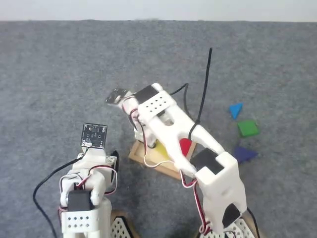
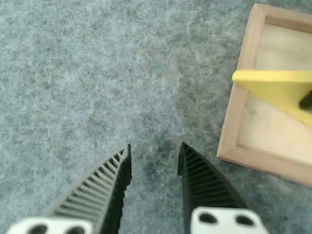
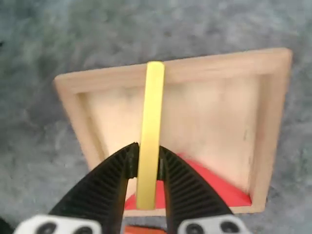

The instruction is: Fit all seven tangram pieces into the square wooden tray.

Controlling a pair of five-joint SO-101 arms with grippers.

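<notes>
In the right wrist view, the yellow tangram piece [image 3: 155, 97] is seen edge-on, pinched between the jaws of the right gripper [image 3: 147, 155]. It stands out well beyond the fingertips and is held over the square wooden tray [image 3: 204, 64]. A red piece [image 3: 214, 187] is seen lying flat in the tray, just beside one jaw and partly covered by it.

From the left wrist view the yellow piece is shown from the side instead, as a wedge tapering to a point and raised above the tray's bare floor. The jaws of the left gripper [image 2: 153, 148] are spread apart, with grey carpet [image 2: 97, 73] between them. The tray's corner lies ahead of them and off to one side, apart from both tips.

By the high view three further pieces are added, lying on the carpet well apart from both grippers' jaws: a blue triangle [image 1: 236, 110], a green square [image 1: 247, 128] and a dark blue piece [image 1: 244, 153].
</notes>
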